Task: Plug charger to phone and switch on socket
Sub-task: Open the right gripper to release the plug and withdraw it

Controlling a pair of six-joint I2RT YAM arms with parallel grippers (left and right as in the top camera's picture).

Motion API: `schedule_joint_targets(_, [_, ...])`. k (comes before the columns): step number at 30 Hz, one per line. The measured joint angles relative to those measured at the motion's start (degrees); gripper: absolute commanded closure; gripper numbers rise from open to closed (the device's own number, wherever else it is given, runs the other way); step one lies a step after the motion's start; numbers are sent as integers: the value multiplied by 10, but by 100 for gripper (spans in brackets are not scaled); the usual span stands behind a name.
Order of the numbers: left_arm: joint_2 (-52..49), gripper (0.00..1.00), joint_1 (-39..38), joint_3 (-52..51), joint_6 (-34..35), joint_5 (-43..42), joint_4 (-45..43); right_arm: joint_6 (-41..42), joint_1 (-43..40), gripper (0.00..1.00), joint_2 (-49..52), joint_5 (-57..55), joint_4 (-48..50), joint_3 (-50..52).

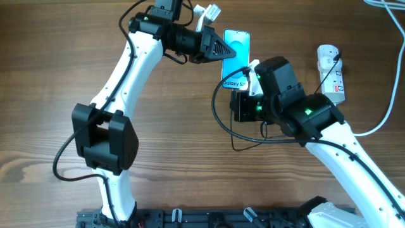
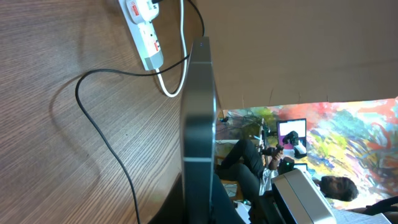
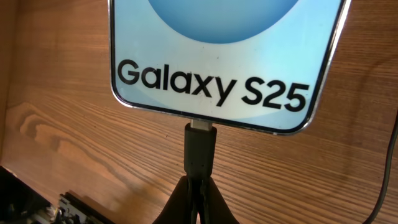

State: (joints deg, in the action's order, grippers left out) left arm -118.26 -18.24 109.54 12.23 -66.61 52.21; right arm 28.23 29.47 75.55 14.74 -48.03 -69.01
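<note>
The phone (image 1: 236, 52) with a cyan screen and "Galaxy S25" text is held above the table by my left gripper (image 1: 223, 49), which is shut on its upper part. In the left wrist view the phone (image 2: 199, 118) shows edge-on. My right gripper (image 3: 199, 186) is shut on the charger's black plug (image 3: 200, 149), whose tip sits at the port in the phone's (image 3: 224, 56) lower edge. The thin black cable (image 1: 221, 120) loops over the table. The white socket (image 1: 331, 73) lies at the right, with the white adapter (image 1: 335, 58) plugged in it. It also shows in the left wrist view (image 2: 144, 31).
The socket's white cord (image 1: 386, 95) curves along the right edge of the wooden table (image 1: 190, 171). The black cable (image 2: 106, 124) crosses the table under the phone. A black rail (image 1: 190, 218) runs along the front edge.
</note>
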Motion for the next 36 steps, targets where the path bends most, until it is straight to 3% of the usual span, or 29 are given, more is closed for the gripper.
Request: schedule_joint_targets(36, [0, 96, -3, 2, -17, 10, -1, -15, -11, 95, 3, 5, 12, -1])
